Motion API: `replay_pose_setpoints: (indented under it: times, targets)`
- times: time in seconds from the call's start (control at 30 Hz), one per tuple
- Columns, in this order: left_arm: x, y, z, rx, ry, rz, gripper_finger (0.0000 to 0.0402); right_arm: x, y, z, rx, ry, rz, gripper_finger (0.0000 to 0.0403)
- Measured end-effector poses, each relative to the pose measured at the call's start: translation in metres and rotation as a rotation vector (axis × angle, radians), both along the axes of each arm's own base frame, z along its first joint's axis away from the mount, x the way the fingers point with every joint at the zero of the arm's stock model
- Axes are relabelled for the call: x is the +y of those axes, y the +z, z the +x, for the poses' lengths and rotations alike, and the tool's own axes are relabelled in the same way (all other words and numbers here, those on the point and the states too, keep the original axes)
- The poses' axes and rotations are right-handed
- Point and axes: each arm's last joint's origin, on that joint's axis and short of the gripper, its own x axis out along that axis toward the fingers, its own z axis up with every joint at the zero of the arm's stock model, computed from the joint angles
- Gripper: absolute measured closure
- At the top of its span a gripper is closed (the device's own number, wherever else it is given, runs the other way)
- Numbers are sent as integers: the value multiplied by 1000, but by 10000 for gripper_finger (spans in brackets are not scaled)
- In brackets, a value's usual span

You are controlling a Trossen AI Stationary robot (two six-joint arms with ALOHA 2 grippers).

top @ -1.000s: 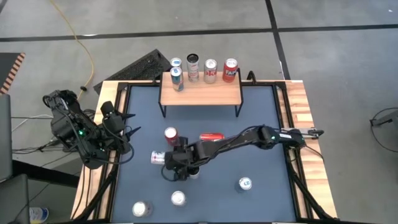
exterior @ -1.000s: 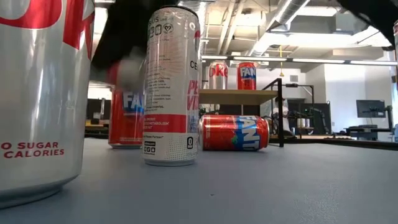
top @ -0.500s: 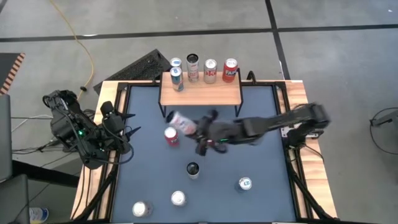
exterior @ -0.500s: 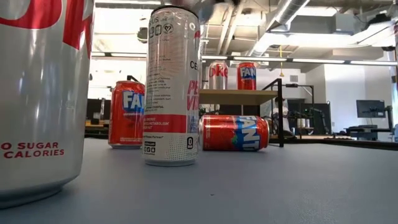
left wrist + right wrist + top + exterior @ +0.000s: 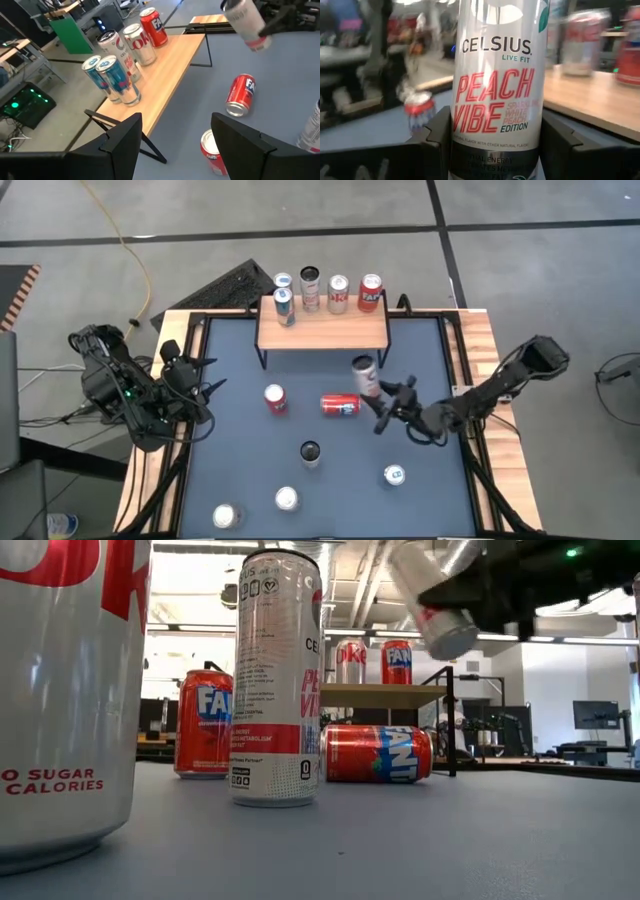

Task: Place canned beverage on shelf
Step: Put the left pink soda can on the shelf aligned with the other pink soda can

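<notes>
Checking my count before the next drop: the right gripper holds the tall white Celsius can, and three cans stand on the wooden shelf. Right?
Not quite: the light wooden shelf carries five cans, per the high view. The right gripper does hold the tall white Celsius can.

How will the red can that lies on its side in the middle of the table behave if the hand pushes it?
The red can lies on its side on the table, so a push across its length would probably roll it. Its round, smooth wall looks slippery to grip. It seems undented, so likely stiff; whether it is full cannot be seen.
</notes>
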Motion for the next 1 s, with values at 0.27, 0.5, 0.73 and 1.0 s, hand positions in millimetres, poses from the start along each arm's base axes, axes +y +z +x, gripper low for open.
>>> replay_pose_setpoints:
  times: [0.27, 0.5, 0.73, 1.0]
  targets:
    - [0, 1, 0, -17, 10, 16, 173, -4, -51, -30, -33, -202, 84, 203]
    - [1, 1, 0, -21, 12, 32, 173, -2, -85, -35, 14, -255, 44, 201]
    - [1, 1, 0, -21, 12, 31, 173, 1, -113, -36, -15, -284, 68, 200]
    - [1, 1, 0, -22, 12, 31, 173, 5, -122, -27, -27, -364, 14, 197]
